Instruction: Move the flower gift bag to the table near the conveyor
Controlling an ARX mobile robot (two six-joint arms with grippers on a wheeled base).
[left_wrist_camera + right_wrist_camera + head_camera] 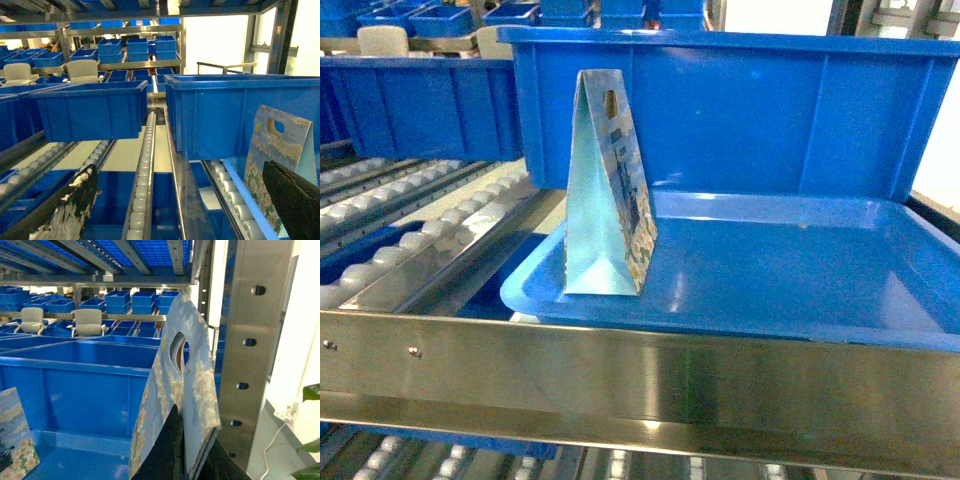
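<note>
1. Flower gift bag [192, 370]: in the right wrist view it stands upright and very close to the camera. Its lower edge is pinched between the dark fingers [167, 450] of the right gripper [192, 460], which are nearly closed on it. It hangs just beside a steel upright [250, 340] of the conveyor [420, 235].
2. A second bag [610, 190] with the same print stands upright on the near left part of a shallow blue tray [800, 270]. A deep blue bin [740, 110] is right behind it. The head view shows neither gripper, so I cannot tell from it how high the held bag is above the tray.
3. The left gripper [179, 170] is spread wide and holds nothing. One worn finger [75, 200] sits low on the left of its view. The other is low on the right, near the standing bag but, as far as I can tell, not touching it.
4. Step in hand, as I judge it: the pick looks done and the carry is about to begin. The table is not in any view, so nothing has been delivered yet.
5. The next move probably calls for drawing the held bag back out of the rack, clear of the steel upright and the front rail [620, 365]. The robot would then have to turn or roll towards the table and set the bag down standing. The grip is on thin card, so a knock against the upright could twist or crease it.
6. Writing: I can read no brand, label or lettering. Both bags show only a pale flower print and a cut-out handle hole, and the bins are plain.
</note>
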